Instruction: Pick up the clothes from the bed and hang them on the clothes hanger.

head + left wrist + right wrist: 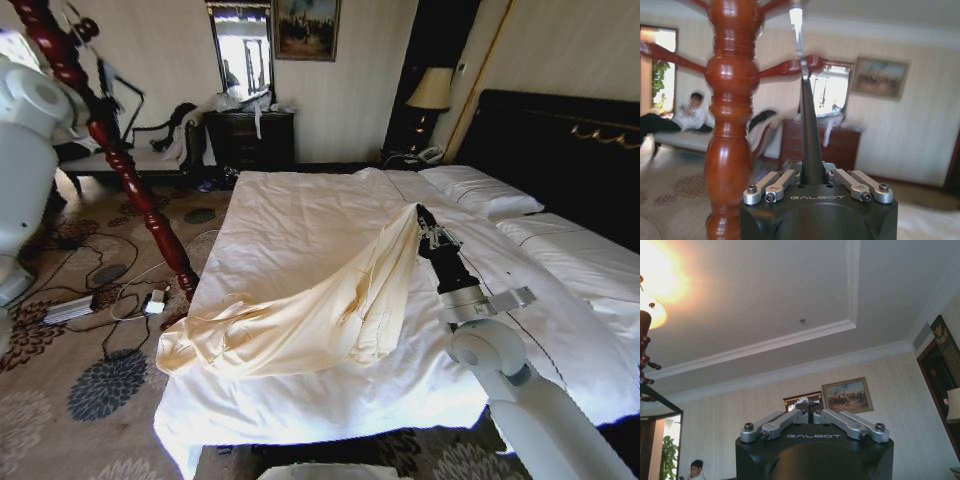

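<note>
The clothes (310,305), a pale cream-yellow top, hang in a long drape from my right gripper (421,216) down onto the bed (300,200). That gripper is shut on one end of the fabric and holds it raised above the white sheets. Its fingers (790,417) point up toward the ceiling in the right wrist view. My left gripper (812,176) is held high beside the reddish wooden coat stand (730,125), shut on the black clothes hanger (809,125). The hanger's silver hook (796,25) sticks up by the stand's arms.
The coat stand (120,150) leans across the left of the head view next to the bed's corner. Cables and a power strip (70,308) lie on the patterned carpet. A dark dresser (250,135), a bench (130,155) and pillows (480,190) stand farther back.
</note>
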